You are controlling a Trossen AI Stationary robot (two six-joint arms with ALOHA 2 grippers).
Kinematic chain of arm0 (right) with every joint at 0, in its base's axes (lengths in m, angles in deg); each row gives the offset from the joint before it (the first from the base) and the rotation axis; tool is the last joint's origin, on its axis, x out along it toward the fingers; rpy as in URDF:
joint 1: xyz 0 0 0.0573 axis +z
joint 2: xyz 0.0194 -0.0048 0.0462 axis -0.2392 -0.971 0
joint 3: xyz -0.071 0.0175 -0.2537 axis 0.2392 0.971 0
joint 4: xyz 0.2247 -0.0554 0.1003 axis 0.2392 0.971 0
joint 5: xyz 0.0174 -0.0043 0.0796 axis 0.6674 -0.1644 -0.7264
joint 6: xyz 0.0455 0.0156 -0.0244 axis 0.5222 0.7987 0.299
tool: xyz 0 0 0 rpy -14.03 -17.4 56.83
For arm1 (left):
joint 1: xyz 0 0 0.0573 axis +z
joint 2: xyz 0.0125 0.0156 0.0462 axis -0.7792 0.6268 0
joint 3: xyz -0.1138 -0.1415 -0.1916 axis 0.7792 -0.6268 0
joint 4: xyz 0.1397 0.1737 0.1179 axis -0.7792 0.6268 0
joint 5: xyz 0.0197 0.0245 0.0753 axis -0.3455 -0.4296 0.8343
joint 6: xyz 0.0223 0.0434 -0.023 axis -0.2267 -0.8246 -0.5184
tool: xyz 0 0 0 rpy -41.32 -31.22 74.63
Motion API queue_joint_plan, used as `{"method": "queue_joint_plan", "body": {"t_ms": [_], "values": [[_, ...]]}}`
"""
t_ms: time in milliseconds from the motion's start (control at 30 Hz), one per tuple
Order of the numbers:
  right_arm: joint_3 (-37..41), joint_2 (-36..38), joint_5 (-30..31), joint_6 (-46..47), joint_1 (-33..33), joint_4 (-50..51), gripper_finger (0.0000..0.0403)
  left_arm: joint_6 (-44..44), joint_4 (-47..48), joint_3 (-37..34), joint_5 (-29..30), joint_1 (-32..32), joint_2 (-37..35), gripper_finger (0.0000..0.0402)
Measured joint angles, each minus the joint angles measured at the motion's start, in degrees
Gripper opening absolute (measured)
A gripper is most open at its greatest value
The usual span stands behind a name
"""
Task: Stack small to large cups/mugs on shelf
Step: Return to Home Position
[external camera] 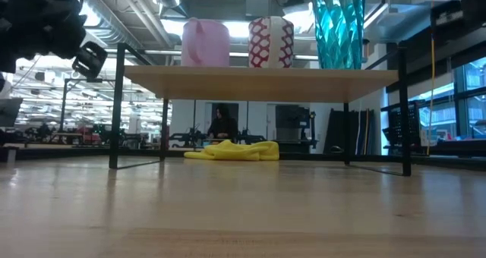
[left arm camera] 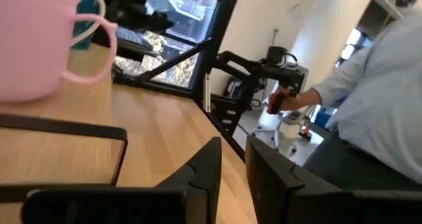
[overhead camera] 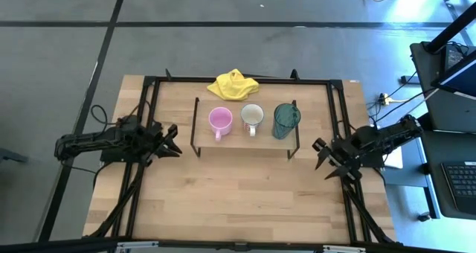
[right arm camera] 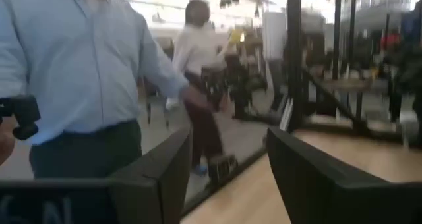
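Pale wooden planks make up the large tabletop (overhead camera: 245, 201), framed by dark metal rails, with grey floor around it and a busy workshop room beyond. Near the table's far side stands the low light-wood shelf on thin dark wire legs (overhead camera: 238, 143), and all three vessels sit upright on its board in one row, close together but apart. The small pink handled mug (overhead camera: 220, 120) is at the end nearest the left arm, the white-cream handled mug with a red lattice pattern (overhead camera: 252, 117) is in the middle, and the taller translucent teal-green handleless cup (overhead camera: 285, 119) is at the end nearest the right arm. Both mug handles point away from the crumpled yellow cloth (overhead camera: 233, 85), which lies on the tabletop just behind the shelf. The left gripper (overhead camera: 172, 141) hovers beside the shelf's pink-mug end, fingers parted and holding nothing. The right gripper (overhead camera: 321, 155) hangs off the opposite end, near the table's edge, its fingers half open and empty as well. Off the table, a person in a light blue shirt (right arm camera: 86, 72) stands close to the rig, and a second person in a white top (right arm camera: 198, 53) is farther back.
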Motion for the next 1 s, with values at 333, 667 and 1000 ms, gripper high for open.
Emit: {"method": "queue_joint_plan", "body": {"t_ms": [333, 667, 1000], "values": [[0.0, -1.4, 0.0, 9.0, 0.0, 11.0, 0.0197, -5.5, 0.0, 0.0, -4.3, 0.0, 0.0, 0.0064], [0.0, -1.4, 0.0, 12.1, 0.0, 11.0, 0.0197, -5.6, 0.0, 0.0, -3.7, 0.0, 0.0, 0.0064], [0.0, -1.4, 0.1, 12.0, 0.0, 11.0, 0.0197, -5.6, 0.0, 0.0, -3.6, 0.0, 0.0, 0.0064]]}}
